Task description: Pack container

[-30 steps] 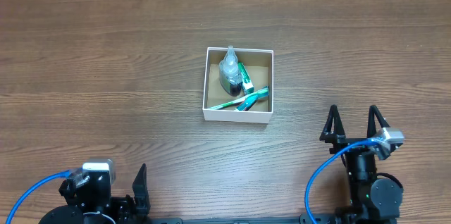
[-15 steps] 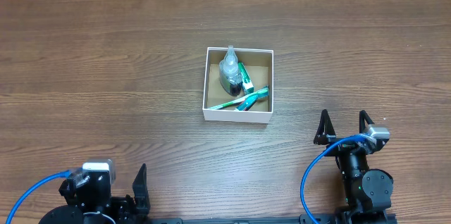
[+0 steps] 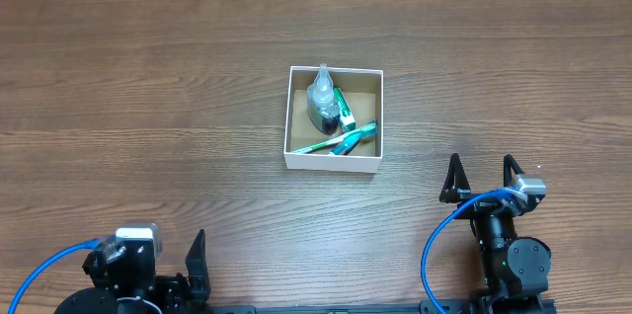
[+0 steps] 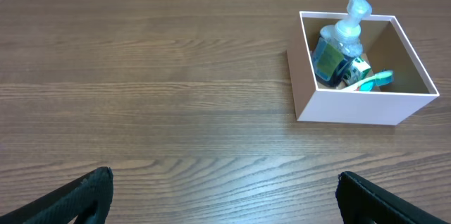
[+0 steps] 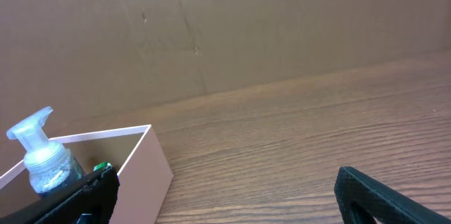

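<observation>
- Container (image 3: 332, 163), a small square white box with a brown inside, is sitting on the wooden table (image 3: 148, 77), ahead of both pairs of jaws and touching neither.
- Inside it, a clear pump bottle (image 3: 321, 102) is standing with its nozzle pointing away from the jaws, and a green tube (image 3: 344, 109) is resting just beside it.
- A green-and-white toothbrush (image 3: 341, 139) is lying across the box's near side, the side closest to the jaws, touching the tube.
- The right gripper (image 3: 482, 168) is hovering low over the table with its jaws spread wide and gripping nothing; the container is lying ahead of them and off to their left, near but apart.
- In the right wrist view, the container's corner is showing just past the left finger, with the pump head rising above the rim.
- The left gripper (image 4: 224, 192) is sitting far back, its jaws also standing wide apart and empty; the container is lying well ahead of them and to their right.
- A blue cable (image 3: 439, 245) is looping behind the right jaws.
</observation>
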Controlling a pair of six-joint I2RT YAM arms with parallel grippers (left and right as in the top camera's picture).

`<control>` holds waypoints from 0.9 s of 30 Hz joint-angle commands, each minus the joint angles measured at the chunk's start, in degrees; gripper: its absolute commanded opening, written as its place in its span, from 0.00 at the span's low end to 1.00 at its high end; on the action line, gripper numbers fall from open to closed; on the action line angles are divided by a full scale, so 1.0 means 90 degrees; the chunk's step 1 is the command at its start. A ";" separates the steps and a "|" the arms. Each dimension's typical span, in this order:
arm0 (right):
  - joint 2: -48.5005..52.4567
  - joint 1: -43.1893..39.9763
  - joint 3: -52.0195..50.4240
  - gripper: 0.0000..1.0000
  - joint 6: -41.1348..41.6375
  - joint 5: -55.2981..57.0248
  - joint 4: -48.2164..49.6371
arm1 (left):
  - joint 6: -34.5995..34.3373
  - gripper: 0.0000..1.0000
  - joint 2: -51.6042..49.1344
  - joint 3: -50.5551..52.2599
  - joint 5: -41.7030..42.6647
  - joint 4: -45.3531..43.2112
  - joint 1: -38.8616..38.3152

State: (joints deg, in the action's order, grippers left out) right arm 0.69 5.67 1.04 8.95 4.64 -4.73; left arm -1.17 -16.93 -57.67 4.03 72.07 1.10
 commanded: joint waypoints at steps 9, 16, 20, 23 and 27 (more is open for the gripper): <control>-0.0056 0.0017 -0.0061 1.00 -0.0046 -0.0049 0.0036 | -0.0005 1.00 0.0799 0.3395 0.0544 -0.3604 0.0495; -0.0056 0.0017 -0.0061 1.00 -0.0046 -0.0049 0.0036 | 0.0916 1.00 0.1673 0.5564 0.0869 -0.7975 0.0051; -0.0056 0.0017 -0.0061 1.00 -0.0046 -0.0049 0.0036 | 0.0906 1.00 0.1860 0.6399 0.0894 -0.8580 0.0039; -0.0056 0.0017 -0.0061 1.00 -0.0046 -0.0049 0.0036 | 0.0889 1.00 0.1855 0.6377 0.0884 -0.7597 0.0029; -0.0056 0.0017 -0.0061 1.00 -0.0046 -0.0049 0.0036 | 0.0891 1.00 0.1809 0.6375 0.0872 -0.7655 0.0029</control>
State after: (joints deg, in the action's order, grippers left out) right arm 0.69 5.67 1.04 8.93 4.47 -4.75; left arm 6.15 -0.97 -0.45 11.20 3.20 1.58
